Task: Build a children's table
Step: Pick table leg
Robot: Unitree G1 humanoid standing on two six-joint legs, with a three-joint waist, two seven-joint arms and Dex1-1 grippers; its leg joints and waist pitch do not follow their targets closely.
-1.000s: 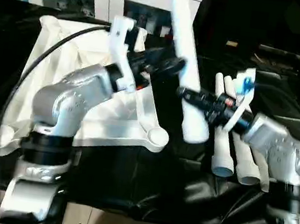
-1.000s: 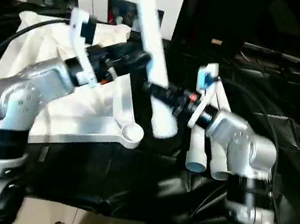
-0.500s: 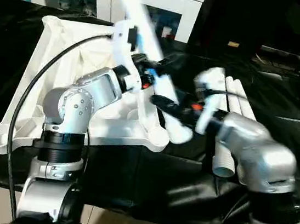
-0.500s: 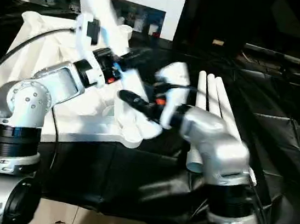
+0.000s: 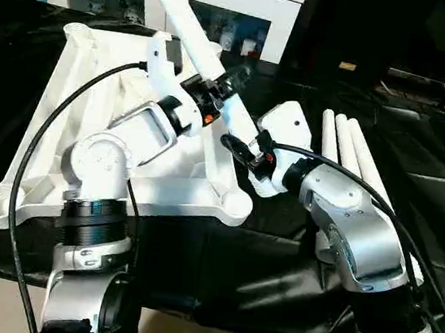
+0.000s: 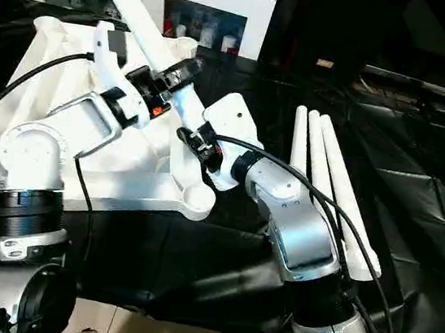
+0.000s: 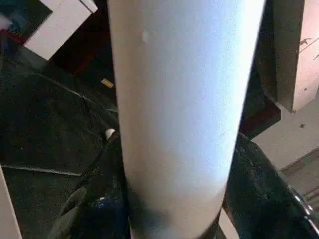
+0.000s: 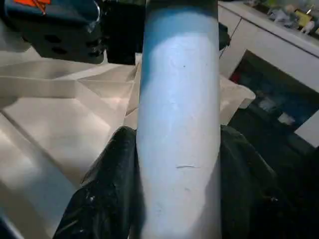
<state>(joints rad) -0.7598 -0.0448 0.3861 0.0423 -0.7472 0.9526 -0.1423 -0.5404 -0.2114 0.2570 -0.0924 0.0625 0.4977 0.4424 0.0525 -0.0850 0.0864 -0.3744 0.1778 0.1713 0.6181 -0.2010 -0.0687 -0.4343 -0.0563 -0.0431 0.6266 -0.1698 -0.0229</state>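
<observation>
White tubular leg (image 5: 184, 18) is slanting above the ribbed tabletop (image 5: 74, 106), with left gripper (image 5: 227, 81) and right gripper (image 5: 237, 145) both clamping it.

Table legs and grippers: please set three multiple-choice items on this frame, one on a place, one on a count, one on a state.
1. Where do the spare legs lie?
A. On the black cloth beside the right arm
B. Inside the tabletop
C. On the floor

2. How many spare legs lie there?
A. One
B. Three
C. Five

3. How is the raised leg held?
A. By no gripper
B. By the left gripper alone
C. By both grippers

Key: 1 A, they rest on the black cloth, clear of the tabletop. 2 B, three tubes side by side. 3 C, the left gripper and the right gripper each have fingers on either side of it.
</observation>
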